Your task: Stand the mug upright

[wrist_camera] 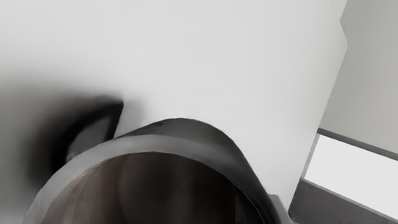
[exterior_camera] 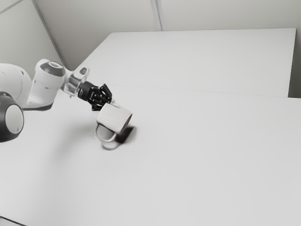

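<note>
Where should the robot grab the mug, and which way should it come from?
I'd pinch the mug's wall at the rim, away from the handle, coming from the open end. The mug lies tipped, with its mouth facing the pincer, so one finger can probably go inside and the other outside.
</note>
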### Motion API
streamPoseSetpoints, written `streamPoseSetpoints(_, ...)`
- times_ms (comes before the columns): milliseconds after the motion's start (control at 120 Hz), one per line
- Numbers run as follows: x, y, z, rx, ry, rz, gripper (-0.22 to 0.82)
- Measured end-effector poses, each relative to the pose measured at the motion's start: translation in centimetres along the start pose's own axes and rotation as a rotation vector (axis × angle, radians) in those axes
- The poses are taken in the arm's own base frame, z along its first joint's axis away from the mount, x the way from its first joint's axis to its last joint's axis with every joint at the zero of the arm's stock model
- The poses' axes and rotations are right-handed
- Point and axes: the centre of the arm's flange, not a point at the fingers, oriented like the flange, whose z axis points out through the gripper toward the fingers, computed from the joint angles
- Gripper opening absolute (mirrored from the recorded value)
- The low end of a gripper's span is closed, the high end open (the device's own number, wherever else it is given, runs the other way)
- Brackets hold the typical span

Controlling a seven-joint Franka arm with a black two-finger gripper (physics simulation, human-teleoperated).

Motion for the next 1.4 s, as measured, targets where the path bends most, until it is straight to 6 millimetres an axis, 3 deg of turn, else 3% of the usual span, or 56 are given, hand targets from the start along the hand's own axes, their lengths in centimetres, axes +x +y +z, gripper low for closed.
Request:
streamPoseSetpoints(133, -3.5, 5.2, 0.4, 0.232, -0.039, 0.129, -0.17)
streamPoseSetpoints(300, -7.0, 6.8, 2.9, 0.541, -0.039, 0.266, -0.17)
streamPoseSetpoints(525, -6.7, 7.4, 4.2, 0.769, 0.049, 0.407, -0.18)
streamPoseSetpoints(958, -5.0, 4.7, 7.4, 0.829, 0.104, 0.412, -0.17)
streamPoseSetpoints(1175, -5.3, 5.1, 8.2, 0.819, 0.107, 0.427, 0.28)
streamPoseSetpoints(1400, -6.4, 9.4, 6.0, 0.831, 0.153, 0.496, 0.49)
